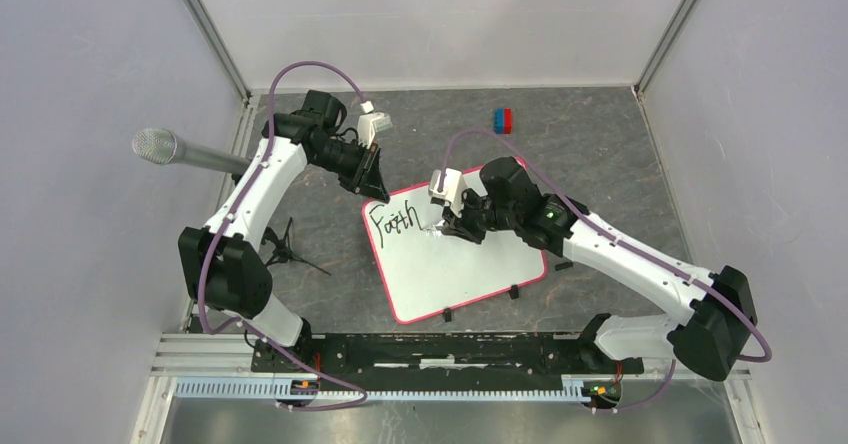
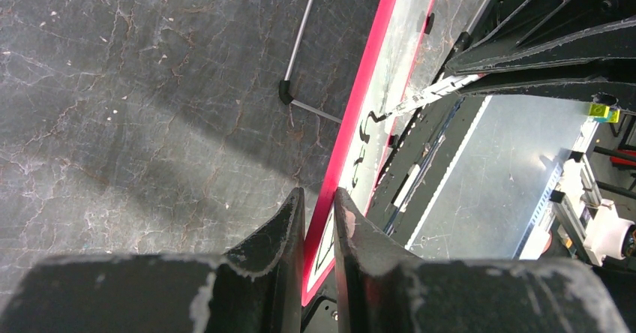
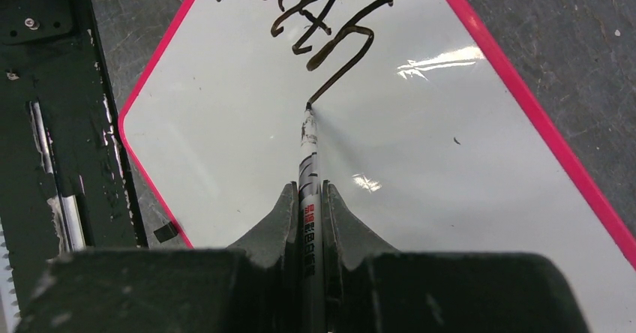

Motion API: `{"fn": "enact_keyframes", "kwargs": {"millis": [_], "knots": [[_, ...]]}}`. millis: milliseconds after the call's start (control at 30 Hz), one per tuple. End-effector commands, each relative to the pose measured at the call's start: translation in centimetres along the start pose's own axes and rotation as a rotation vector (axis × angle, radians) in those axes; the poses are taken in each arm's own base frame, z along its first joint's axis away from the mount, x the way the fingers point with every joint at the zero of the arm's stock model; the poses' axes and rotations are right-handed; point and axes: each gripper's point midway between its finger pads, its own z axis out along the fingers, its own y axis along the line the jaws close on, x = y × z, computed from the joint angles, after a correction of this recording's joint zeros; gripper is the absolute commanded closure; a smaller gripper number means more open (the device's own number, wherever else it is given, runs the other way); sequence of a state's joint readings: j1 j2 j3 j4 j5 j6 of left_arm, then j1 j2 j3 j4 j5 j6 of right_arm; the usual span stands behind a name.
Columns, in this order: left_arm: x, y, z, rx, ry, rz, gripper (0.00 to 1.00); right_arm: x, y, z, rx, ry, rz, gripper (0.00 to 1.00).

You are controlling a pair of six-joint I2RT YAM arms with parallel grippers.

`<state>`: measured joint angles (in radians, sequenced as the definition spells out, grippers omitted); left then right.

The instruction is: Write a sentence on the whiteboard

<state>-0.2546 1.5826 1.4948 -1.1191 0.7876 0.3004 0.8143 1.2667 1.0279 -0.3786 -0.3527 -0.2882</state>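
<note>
The whiteboard (image 1: 462, 269), white with a red-pink rim, lies tilted on the dark table. It also shows in the right wrist view (image 3: 247, 130) and edge-on in the left wrist view (image 2: 379, 70). One black word, "Faith" (image 1: 391, 219), is written near its far left corner, and it also shows in the right wrist view (image 3: 315, 18). My left gripper (image 1: 372, 186) is shut on the board's far corner rim (image 2: 319, 220). My right gripper (image 1: 447, 226) is shut on a marker (image 3: 309, 175). The marker tip touches the board at the end of the last stroke.
A small red and blue block (image 1: 502, 120) lies at the back of the table. A microphone (image 1: 175, 150) on a small tripod (image 1: 283, 250) stands at the left. Black clips (image 1: 513, 292) sit on the board's near edge. The arms' base rail (image 1: 450, 349) runs along the front.
</note>
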Motion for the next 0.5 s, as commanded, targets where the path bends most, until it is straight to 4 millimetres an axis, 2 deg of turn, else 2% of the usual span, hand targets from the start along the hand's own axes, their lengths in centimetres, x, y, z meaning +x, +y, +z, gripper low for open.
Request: {"fn": "enact_keyframes", "kwargs": {"millis": [0,100,233,467], "knots": [[0.4,-1.0,-0.7,0.005,-0.011,0.034,0.98,-1.7,0.1,-1.0,-0.001,-0.036,-0.025,1.00],[0.3,-1.0,-0.7,0.005,-0.010,0.037,0.98,-3.7,0.0,-1.9,0.000,-0.085,-0.045,1.00],[0.4,-0.9,-0.5,0.008,-0.004,0.041,0.98,-5.2,-0.1,-2.9,0.005,-0.129,-0.054,1.00],[0.5,-1.0,-0.2,0.008,0.005,0.060,0.98,-5.0,-1.4,-4.2,0.042,-0.146,-0.042,1.00]]}}
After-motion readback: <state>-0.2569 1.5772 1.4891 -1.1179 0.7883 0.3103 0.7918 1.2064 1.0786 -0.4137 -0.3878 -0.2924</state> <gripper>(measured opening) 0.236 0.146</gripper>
